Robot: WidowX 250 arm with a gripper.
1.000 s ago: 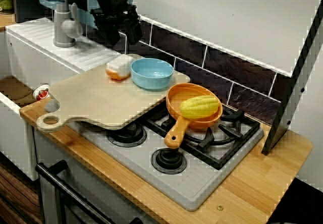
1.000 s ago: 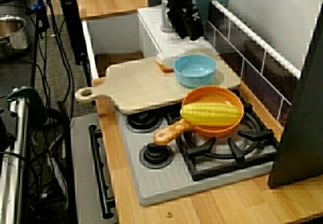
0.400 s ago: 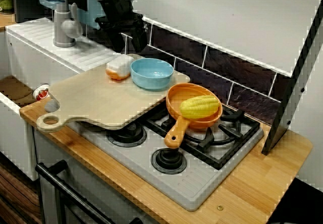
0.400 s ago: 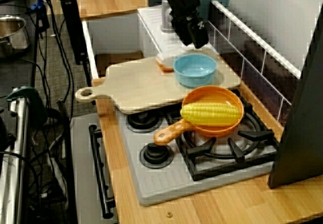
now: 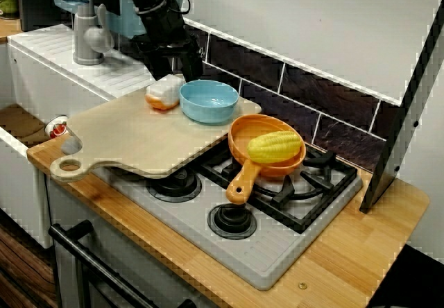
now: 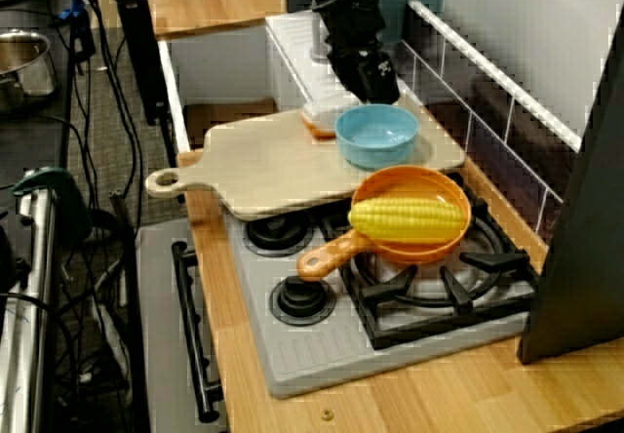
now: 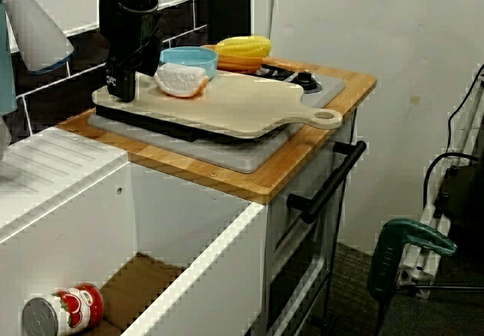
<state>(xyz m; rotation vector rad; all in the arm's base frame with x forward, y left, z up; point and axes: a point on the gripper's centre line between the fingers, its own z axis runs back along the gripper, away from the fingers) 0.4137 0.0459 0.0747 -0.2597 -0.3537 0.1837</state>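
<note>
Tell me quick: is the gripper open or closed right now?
The gripper looks open and holds nothing; it is just behind the white-and-orange food piece.

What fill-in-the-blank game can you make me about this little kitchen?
The yellow ___ lies in the pan.
The bowl is ___ in colour.
The bowl stands on the wooden ___.

Missing words: corn, blue, board.
</note>
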